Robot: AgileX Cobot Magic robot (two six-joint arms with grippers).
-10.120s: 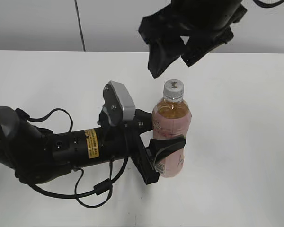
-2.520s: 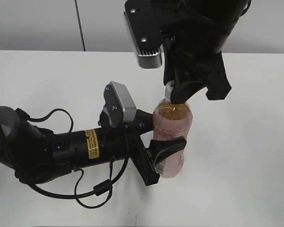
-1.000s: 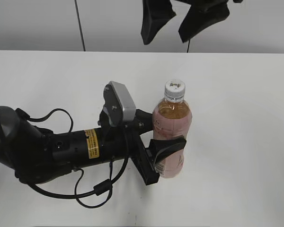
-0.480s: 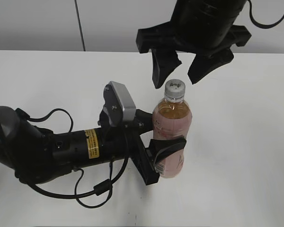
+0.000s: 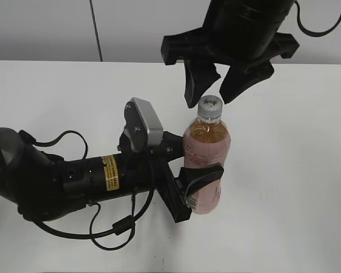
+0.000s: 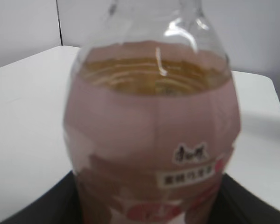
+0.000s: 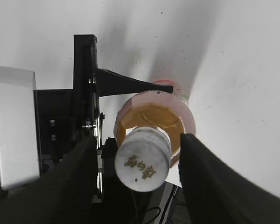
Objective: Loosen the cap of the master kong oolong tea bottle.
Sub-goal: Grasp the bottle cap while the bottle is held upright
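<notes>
**Right pincer spread above the cap, grip on it not yet made**

Look first at your right pincer (image 5: 211,91): it hangs over the bottle with its two fingers spread wide, one on each side of the cap (image 5: 209,105), and it has hold of nothing. From the right wrist camera the cap (image 7: 143,159) sits between the dark fingers (image 7: 74,168), with a clear gap on both sides, so nothing is touching it. How far above the cap the tips are is hard to judge, though they look close to its level.

Your left pincer (image 5: 184,179) reaches in from the left of the bottle (image 5: 204,165) and is closed around the labelled lower body, holding it upright on the table (image 5: 295,170). The left wrist camera shows the pink label (image 6: 154,154) and the tea line right up against the lens, which fits a firm hold.

By my reading, you are at the approach step: the bottle is braced and the cap has yet to be gripped. The next move calls for you to lower the right pincer until its fingers bracket the ribbed side of the cap, close squarely on it, then twist while the left hold keeps the bottle from turning. Stay centred over the cap, since an off-centre squeeze could tip the bottle.
</notes>
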